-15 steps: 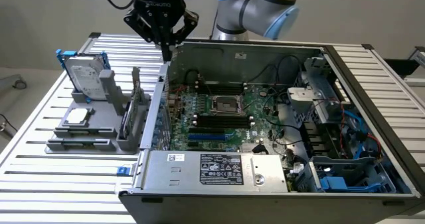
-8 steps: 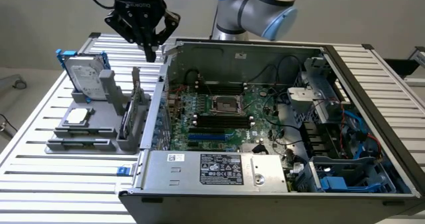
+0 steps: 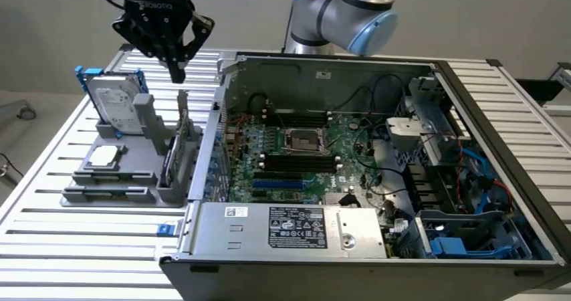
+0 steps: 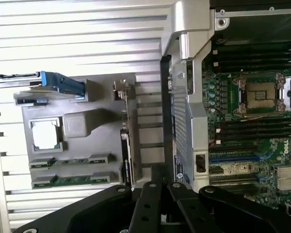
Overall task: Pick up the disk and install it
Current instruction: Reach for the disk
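Note:
The disk (image 3: 116,104) stands on edge in a grey holder (image 3: 116,184) on the exterior view's left. It is silver with a white label and sits in a blue carrier. The wrist view shows the disk (image 4: 63,83) edge-on in the same holder (image 4: 87,145). My gripper (image 3: 178,73) hangs above the holder, a little toward the exterior view's right of the disk and apart from it. Its black fingers (image 4: 150,194) are shut together with nothing between them.
An open computer case (image 3: 321,61) lies on the slatted table (image 3: 80,247), its motherboard (image 3: 303,154) exposed and blue drive bays (image 3: 464,241) at the exterior view's lower right. The holder also carries a small square chip (image 3: 103,155) and an upright card (image 3: 183,147).

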Robot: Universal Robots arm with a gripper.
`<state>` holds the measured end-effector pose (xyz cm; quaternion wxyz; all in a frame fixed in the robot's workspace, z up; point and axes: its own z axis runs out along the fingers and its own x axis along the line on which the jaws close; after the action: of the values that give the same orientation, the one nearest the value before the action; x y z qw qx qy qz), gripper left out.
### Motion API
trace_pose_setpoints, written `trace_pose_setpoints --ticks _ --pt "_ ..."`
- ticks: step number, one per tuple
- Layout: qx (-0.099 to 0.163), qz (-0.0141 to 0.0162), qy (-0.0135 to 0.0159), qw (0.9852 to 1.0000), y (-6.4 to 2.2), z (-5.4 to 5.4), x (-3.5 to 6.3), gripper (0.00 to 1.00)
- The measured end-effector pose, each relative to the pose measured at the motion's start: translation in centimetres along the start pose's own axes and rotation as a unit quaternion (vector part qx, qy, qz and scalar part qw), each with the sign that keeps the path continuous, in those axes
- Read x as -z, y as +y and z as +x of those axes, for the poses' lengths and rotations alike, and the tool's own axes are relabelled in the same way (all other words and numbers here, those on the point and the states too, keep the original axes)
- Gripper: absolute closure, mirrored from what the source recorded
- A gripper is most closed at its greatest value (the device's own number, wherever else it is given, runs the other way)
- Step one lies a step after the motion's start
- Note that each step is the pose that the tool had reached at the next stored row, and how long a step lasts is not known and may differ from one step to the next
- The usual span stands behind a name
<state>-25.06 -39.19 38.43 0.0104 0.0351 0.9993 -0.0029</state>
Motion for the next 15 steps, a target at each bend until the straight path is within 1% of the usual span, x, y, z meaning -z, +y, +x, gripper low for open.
trace_pose_setpoints --ticks 5,8,11,15 --pt "0.000 0.0096 0.0002 1.0000 0.71 2.3 -0.08 0.89" --pt "0.000 0.0146 0.0003 0.9999 1.20 3.7 -0.11 0.89" --pt "0.000 0.0189 0.0002 0.9998 1.74 5.2 -0.15 0.89" --pt "0.000 0.0231 0.0000 0.9997 2.50 7.0 -0.17 0.89"
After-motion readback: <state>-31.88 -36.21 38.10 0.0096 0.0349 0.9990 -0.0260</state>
